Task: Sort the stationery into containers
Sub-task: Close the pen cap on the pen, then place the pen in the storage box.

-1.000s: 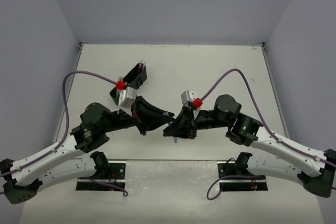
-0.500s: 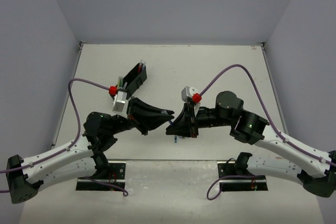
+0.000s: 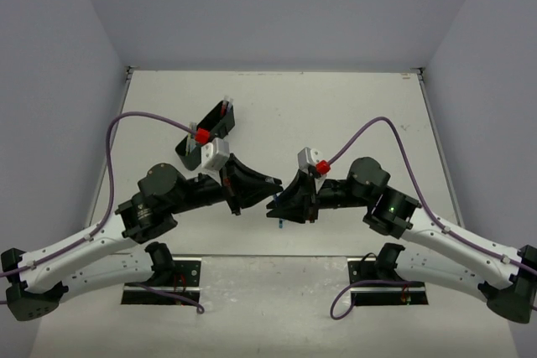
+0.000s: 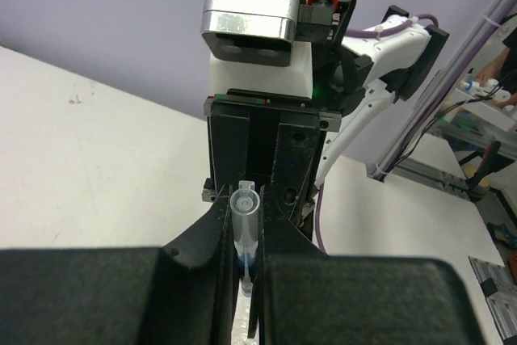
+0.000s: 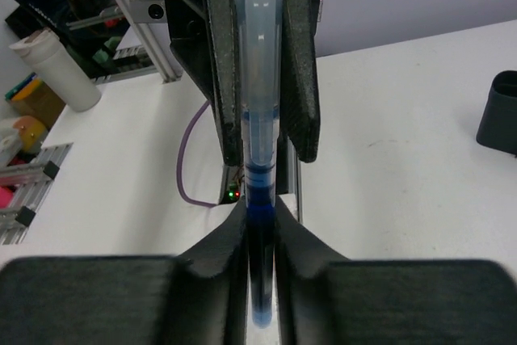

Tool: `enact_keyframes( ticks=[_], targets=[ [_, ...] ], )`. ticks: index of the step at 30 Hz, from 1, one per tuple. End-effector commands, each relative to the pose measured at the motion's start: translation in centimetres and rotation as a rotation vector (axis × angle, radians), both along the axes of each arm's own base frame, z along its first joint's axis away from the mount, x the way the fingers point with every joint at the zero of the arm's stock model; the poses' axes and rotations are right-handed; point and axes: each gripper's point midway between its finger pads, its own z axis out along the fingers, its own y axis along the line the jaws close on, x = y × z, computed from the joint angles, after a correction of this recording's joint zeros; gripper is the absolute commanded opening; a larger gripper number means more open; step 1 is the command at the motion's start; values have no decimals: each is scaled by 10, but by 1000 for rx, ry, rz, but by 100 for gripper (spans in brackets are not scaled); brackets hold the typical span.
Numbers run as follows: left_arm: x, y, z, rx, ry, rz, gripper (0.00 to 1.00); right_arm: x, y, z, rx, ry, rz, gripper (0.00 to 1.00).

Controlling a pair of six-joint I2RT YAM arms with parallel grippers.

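A blue pen [image 5: 258, 143] with a translucent cap [image 4: 245, 204] hangs between both grippers above the middle of the table. My left gripper [image 4: 244, 240] is shut on the cap end. My right gripper [image 5: 260, 228] is opening around the dark blue barrel. In the top view the two grippers meet tip to tip, left [image 3: 265, 182] and right [image 3: 275, 200], and a small blue bit of something on the table shows below them. The black organiser tray [image 3: 210, 127] lies at an angle behind the left wrist, with a few pens standing in it.
Purple cables [image 3: 143, 119] loop over both arms. The table's raised rim [image 3: 277, 71] runs along the back. A black container end [image 5: 499, 111] shows at the right of the right wrist view. Lab clutter lies beyond the table edge.
Both grippers stay joined on the pen at the table's middle. The left arm's elbow has swung out and back, and its wrist now sits a little further right; the right wrist has shifted slightly right.
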Motion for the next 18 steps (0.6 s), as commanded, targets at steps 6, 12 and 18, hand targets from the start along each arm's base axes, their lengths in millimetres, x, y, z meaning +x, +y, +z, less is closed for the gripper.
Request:
enact_keyframes(
  ticks=[6,12,18],
  targets=[
    [58,13,25,-34,60,322,0,33,-1,-17,-42,-2,-181,78],
    [155,70,-7,146,125,911,0,84,-24,-58,-126,30,-515,91],
    [277,146,-47,231,232,1192,0,137,-86,-57,-89,34,-982,99]
  ],
)
